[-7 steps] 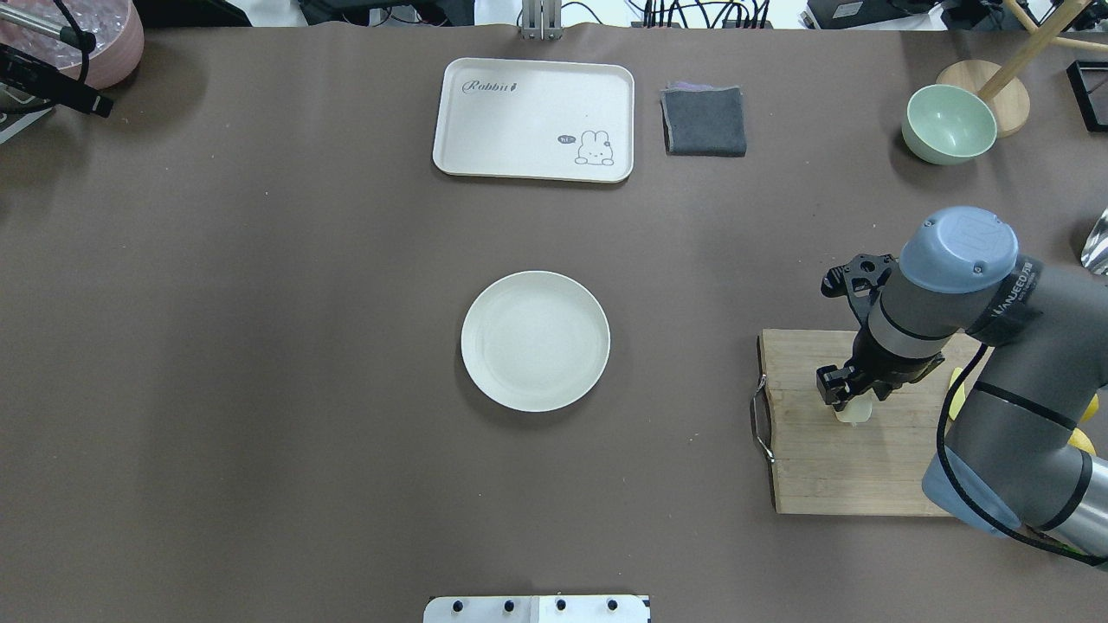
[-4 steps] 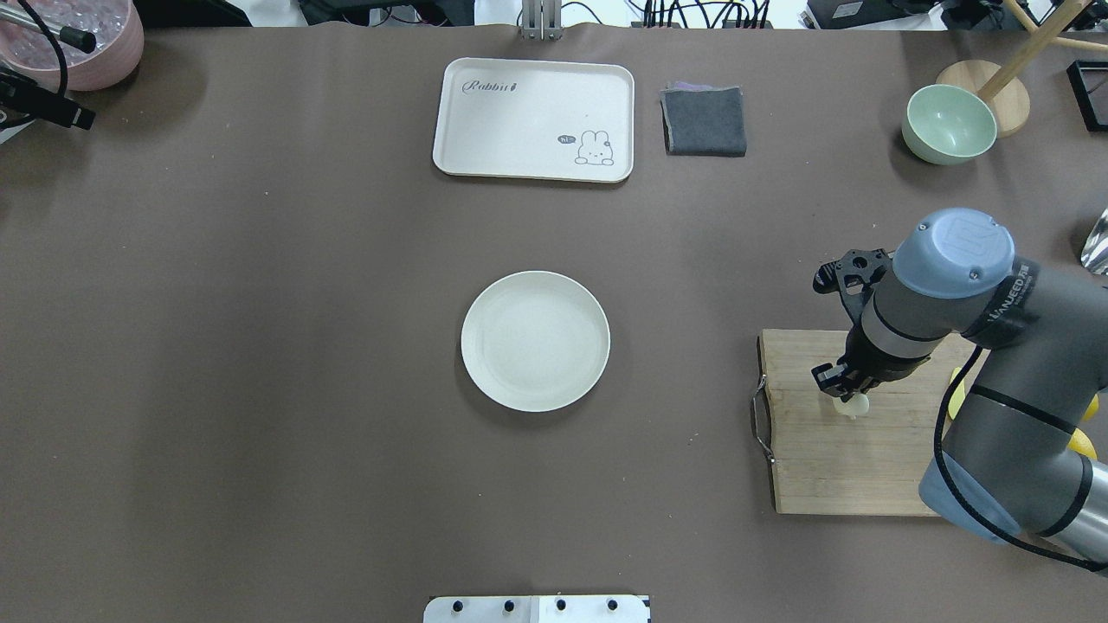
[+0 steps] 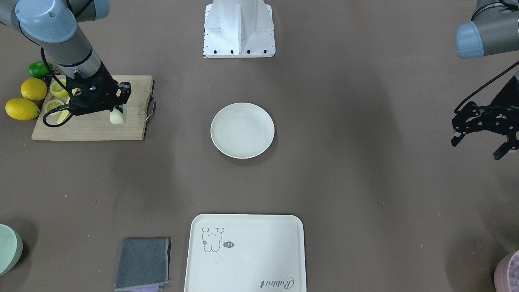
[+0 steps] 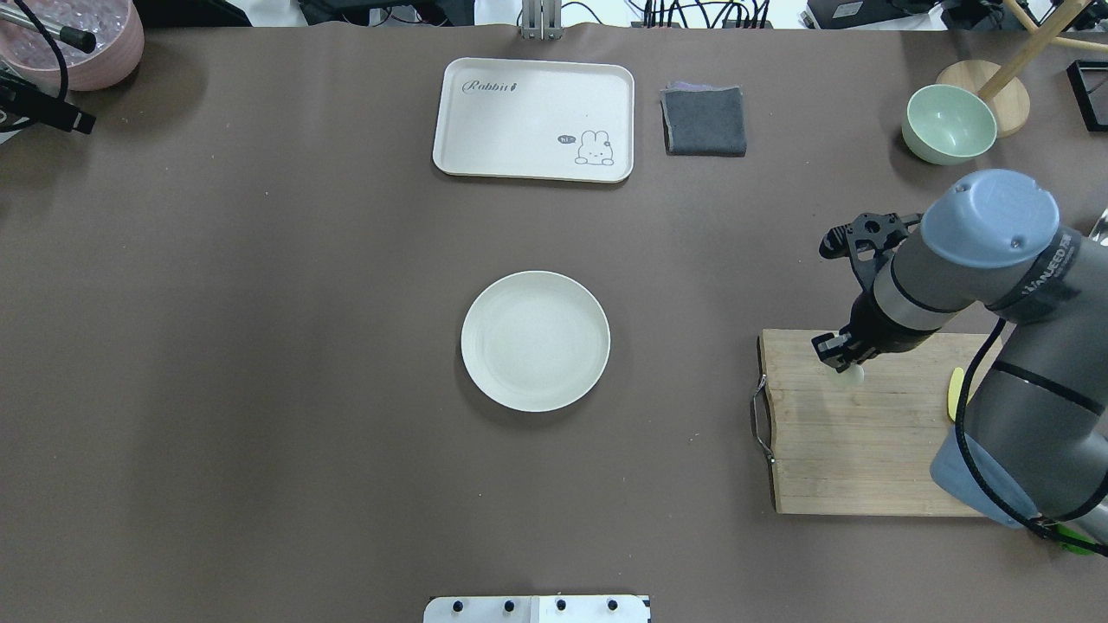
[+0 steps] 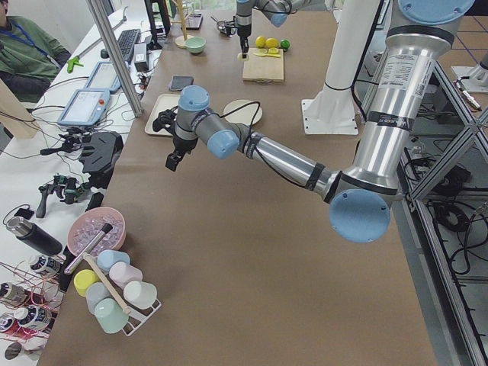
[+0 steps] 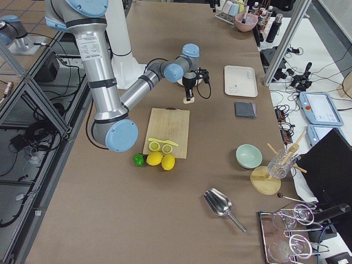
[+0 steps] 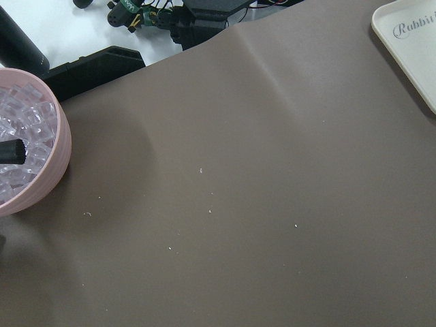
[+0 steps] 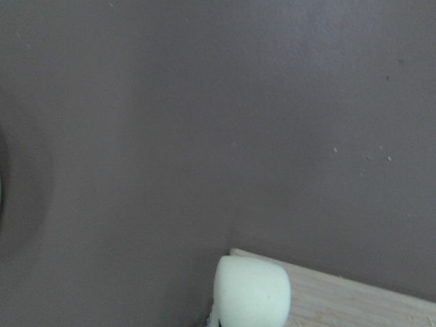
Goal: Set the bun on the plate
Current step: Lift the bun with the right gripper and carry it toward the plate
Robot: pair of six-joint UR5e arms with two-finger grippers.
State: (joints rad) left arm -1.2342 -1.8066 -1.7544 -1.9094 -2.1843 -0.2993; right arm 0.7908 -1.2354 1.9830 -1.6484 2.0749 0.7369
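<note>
The bun (image 3: 116, 117), a small pale cream lump, hangs from my right gripper (image 3: 115, 110), which is shut on it above the far left part of the wooden cutting board (image 4: 857, 450). From overhead, the bun (image 4: 854, 373) peeks out under the right gripper (image 4: 844, 357). It fills the bottom edge of the right wrist view (image 8: 252, 293). The plate (image 4: 535, 340), round, off-white and with nothing on it, lies mid-table, well to the left of the board. My left gripper (image 3: 477, 149) hovers open over bare table far from both.
Whole lemons (image 3: 24, 99), lemon halves and a lime lie by the board's outer end. A cream tray (image 4: 534, 119), a grey cloth (image 4: 704, 120) and a green bowl (image 4: 949, 124) line the far side. A pink bowl of ice (image 4: 82, 39) stands at the far left corner.
My right gripper has lifted the bun off the board and carried it toward the board's far edge. The left arm shifted slightly at the far left.
</note>
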